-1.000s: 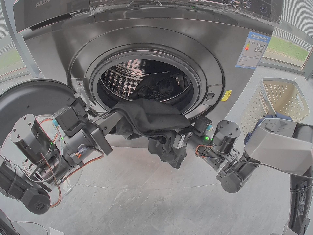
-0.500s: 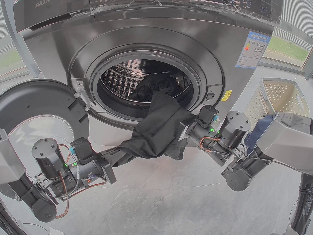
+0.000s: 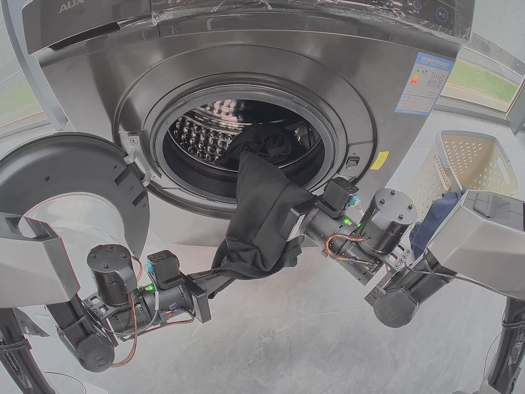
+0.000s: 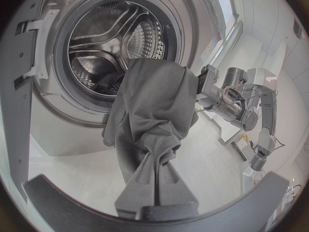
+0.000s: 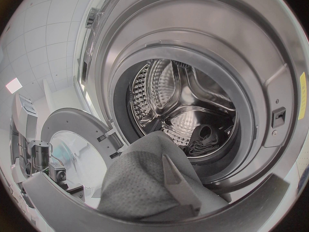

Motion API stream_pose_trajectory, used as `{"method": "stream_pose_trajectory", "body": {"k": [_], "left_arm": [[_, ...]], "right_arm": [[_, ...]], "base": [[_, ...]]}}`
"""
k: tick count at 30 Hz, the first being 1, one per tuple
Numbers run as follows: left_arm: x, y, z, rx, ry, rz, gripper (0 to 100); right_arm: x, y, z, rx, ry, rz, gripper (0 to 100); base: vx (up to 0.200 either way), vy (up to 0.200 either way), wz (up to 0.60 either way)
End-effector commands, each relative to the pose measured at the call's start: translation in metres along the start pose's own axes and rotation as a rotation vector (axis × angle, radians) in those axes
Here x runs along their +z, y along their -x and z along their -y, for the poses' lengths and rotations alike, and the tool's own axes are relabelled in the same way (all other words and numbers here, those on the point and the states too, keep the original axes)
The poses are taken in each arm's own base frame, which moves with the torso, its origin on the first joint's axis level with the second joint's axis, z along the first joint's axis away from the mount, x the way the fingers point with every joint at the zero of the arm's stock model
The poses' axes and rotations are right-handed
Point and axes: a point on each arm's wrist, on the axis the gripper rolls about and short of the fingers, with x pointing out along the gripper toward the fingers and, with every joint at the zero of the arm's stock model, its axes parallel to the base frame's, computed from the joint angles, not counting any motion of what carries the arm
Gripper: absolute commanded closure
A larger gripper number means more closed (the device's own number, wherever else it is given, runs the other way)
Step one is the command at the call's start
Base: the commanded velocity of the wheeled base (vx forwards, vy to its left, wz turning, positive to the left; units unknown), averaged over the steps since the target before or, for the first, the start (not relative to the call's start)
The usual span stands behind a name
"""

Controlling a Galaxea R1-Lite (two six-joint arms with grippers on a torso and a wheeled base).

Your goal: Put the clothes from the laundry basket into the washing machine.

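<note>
A black garment [image 3: 262,214] hangs from the lip of the washing machine's round opening [image 3: 180,176] down to the floor side. My left gripper [image 4: 156,160] is shut on its lower end, low in front of the machine [image 3: 216,276]. My right gripper [image 5: 167,165] is shut on the garment's upper right part, just below the opening, and the cloth drapes over it. More dark clothes [image 3: 268,140] lie inside the steel drum [image 5: 180,113]. The cream laundry basket [image 3: 476,160] stands on the floor at the right with a blue garment [image 3: 437,214] in it.
The machine's round door [image 3: 60,165] stands swung open at the left, close above my left arm. Grey tiled floor [image 3: 273,346] stretches in front of the machine. A window [image 3: 486,77] lies behind the basket.
My left gripper has dropped low and pulled back with the garment's end. My right gripper has pushed up toward the opening, and the garment's top now lies over the lip.
</note>
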Motion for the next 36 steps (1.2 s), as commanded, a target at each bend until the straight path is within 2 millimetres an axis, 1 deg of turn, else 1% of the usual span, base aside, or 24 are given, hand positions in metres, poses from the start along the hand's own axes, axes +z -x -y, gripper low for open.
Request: {"method": "stream_pose_trajectory", "body": {"k": [1, 4, 5, 9, 13, 14, 19, 22, 24, 25, 26, 28, 31, 36], "left_arm": [[-0.006, -0.004, -0.002, 0.003, 0.008, -0.022, 100], [-0.007, -0.003, -0.003, 0.009, 0.008, -0.024, 100], [-0.008, -0.002, -0.003, 0.009, 0.011, -0.032, 0], [-0.012, 0.001, -0.002, 0.009, 0.007, -0.049, 0], [-0.025, 0.007, 0.001, 0.009, 0.024, -0.116, 0], [-0.032, 0.01, 0.003, 0.006, 0.03, -0.151, 0], [-0.046, 0.018, 0.007, 0.0, 0.03, -0.227, 0], [-0.041, 0.012, 0.006, -0.006, 0.013, -0.196, 0], [-0.032, 0.002, 0.005, -0.013, -0.005, -0.139, 0], [-0.032, 0.002, 0.005, -0.013, -0.005, -0.139, 0], [-0.022, -0.008, 0.006, -0.025, -0.021, -0.088, 0], [-0.016, -0.015, 0.009, -0.042, -0.032, -0.054, 0], [-0.012, -0.025, 0.013, -0.067, -0.041, -0.026, 0], [-0.008, -0.035, 0.021, -0.11, -0.055, 0.0, 0]], "right_arm": [[-0.002, -0.001, -0.003, 0.007, -0.002, -0.002, 100], [-0.002, -0.001, -0.003, 0.009, -0.002, -0.002, 100], [-0.001, -0.001, -0.003, 0.009, 0.0, -0.001, 100], [0.001, -0.003, -0.003, 0.008, 0.0, 0.01, 100], [0.004, -0.006, -0.002, 0.008, 0.001, 0.029, 100], [0.005, -0.007, -0.002, 0.008, 0.001, 0.033, 100], [0.003, -0.008, -0.002, 0.008, 0.001, 0.033, 100], [-0.001, -0.008, -0.003, 0.009, 0.0, 0.022, 100], [-0.005, -0.008, -0.003, 0.011, -0.001, 0.011, 100], [-0.005, -0.008, -0.003, 0.011, -0.001, 0.011, 100], [-0.006, -0.008, -0.004, 0.014, -0.002, 0.011, 100], [-0.007, -0.008, -0.004, 0.013, -0.002, 0.009, 100], [-0.007, -0.008, -0.004, 0.013, 0.0, 0.009, 100], [-0.01, -0.009, -0.007, 0.017, -0.002, 0.006, 100]], "base": [[0.0, 0.0, 0.0], [0.0, 0.0, 0.0], [0.0, 0.0, 0.0], [0.0, 0.0, 0.0], [0.0, 0.0, 0.0], [0.0, 0.0, 0.0], [0.0, 0.0, 0.0], [0.0, 0.0, 0.0], [0.0, 0.0, 0.0], [0.0, 0.0, 0.0], [0.0, 0.0, 0.0], [0.0, 0.0, 0.0], [0.0, 0.0, 0.0], [0.0, 0.0, 0.0]]}}
